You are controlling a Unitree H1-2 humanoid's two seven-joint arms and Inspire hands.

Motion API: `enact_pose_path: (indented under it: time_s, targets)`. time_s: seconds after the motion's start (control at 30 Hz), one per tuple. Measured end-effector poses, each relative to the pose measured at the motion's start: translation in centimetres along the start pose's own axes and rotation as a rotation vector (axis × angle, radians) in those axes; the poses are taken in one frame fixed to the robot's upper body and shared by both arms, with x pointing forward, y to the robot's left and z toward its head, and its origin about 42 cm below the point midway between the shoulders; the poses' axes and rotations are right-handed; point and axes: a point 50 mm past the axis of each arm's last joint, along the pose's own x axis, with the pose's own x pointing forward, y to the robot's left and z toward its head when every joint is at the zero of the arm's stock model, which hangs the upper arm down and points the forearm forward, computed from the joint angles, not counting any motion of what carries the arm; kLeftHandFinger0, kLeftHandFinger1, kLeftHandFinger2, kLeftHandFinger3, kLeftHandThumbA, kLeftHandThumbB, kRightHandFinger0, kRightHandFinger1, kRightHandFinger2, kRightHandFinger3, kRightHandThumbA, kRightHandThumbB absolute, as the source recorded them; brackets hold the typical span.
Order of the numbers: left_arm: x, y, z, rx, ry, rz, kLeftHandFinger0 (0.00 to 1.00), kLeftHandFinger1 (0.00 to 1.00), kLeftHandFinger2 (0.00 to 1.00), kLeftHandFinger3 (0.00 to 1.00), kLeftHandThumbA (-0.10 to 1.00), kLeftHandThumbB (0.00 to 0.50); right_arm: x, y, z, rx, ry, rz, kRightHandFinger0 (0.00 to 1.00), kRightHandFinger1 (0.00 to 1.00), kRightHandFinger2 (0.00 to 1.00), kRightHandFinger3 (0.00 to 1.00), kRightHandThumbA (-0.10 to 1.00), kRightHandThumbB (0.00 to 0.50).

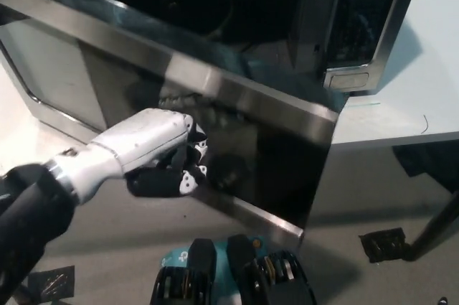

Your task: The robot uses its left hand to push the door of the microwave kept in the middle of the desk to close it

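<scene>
While the white left hand [161, 151] presses curled fingers, gripping nothing, flat against the half-open door [237, 133], the microwave [337, 25] cavity lies beyond it; the door's long edge runs across the hand's front.

Silver, black and white showing across the scene

The microwave door [237, 140] is showing a glossy black glass panel framed by brushed silver bands, and the microwave [344, 25] body behind it is looking dark with a silver edge on the right. The left hand [161, 151] is appearing white with black fingertips and palm, on a black forearm. The desk [423, 90] on the right is reading pale bluish white, and the floor [373, 190] nearer is grey.
</scene>
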Motion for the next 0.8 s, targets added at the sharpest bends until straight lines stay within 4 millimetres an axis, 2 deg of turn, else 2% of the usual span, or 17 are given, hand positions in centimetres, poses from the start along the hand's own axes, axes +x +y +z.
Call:
enact_pose_path:
  time_s: [0.13, 0.27, 0.4, 0.5, 0.57, 0.67, 0.7, 0.77, 0.8]
  targets:
    - [1.4, -0.3, -2.2, 0.012, 0.056, -0.017, 0.02, 0.09, 0.23, 0.35, -0.1, 0.14, 0.0, -0.1, 0.0, 0.009, 0.001, -0.003, 1.0, 1.0, 1.0, 1.0, 0.35, 0.003]
    - [2.6, 0.0, -3.9, 0.037, 0.095, -0.02, 0.08, 0.14, 0.29, 0.39, -0.1, 0.129, -0.1, -0.2, 0.0, 0.013, -0.002, -0.004, 1.0, 0.99, 1.0, 1.0, 0.33, 0.009]
    - [3.4, 0.2, -4.9, 0.055, 0.119, -0.018, 0.1, 0.16, 0.29, 0.38, -0.1, 0.136, -0.2, -0.3, -0.3, 0.012, 0.002, -0.005, 1.0, 1.0, 1.0, 1.0, 0.37, 0.008]
    - [3.9, 0.1, -5.7, 0.057, 0.14, -0.018, 0.06, 0.13, 0.26, 0.35, -0.1, 0.116, -0.3, -0.3, -0.4, 0.01, 0.006, -0.005, 1.0, 0.99, 1.0, 1.0, 0.37, 0.0]
    - [4.1, 0.2, -6.1, 0.064, 0.147, -0.016, 0.0, 0.08, 0.23, 0.34, -0.1, 0.106, -0.3, -0.2, -0.5, 0.003, 0.007, -0.001, 1.0, 1.0, 1.0, 1.0, 0.38, 0.0]
    - [4.2, 1.0, -6.2, 0.079, 0.149, 0.004, 0.01, 0.1, 0.24, 0.35, -0.1, 0.109, -0.3, -0.2, -0.6, -0.001, 0.011, 0.002, 1.0, 0.98, 1.0, 1.0, 0.37, 0.0]
    - [4.3, 1.3, -6.2, 0.085, 0.146, 0.012, 0.02, 0.11, 0.25, 0.36, -0.1, 0.105, -0.3, -0.2, -0.6, -0.001, 0.012, 0.002, 1.0, 1.0, 1.0, 1.0, 0.36, 0.001]
    - [4.4, 2.0, -6.2, 0.095, 0.148, 0.028, 0.02, 0.1, 0.24, 0.36, -0.1, 0.121, -0.3, -0.2, -0.6, 0.0, 0.013, 0.002, 1.0, 0.98, 1.0, 0.98, 0.34, 0.003]
    - [4.4, 2.3, -6.2, 0.099, 0.151, 0.038, 0.04, 0.13, 0.27, 0.39, -0.1, 0.116, -0.3, -0.2, -0.6, 0.001, 0.013, 0.003, 1.0, 0.99, 1.0, 0.98, 0.35, 0.001]
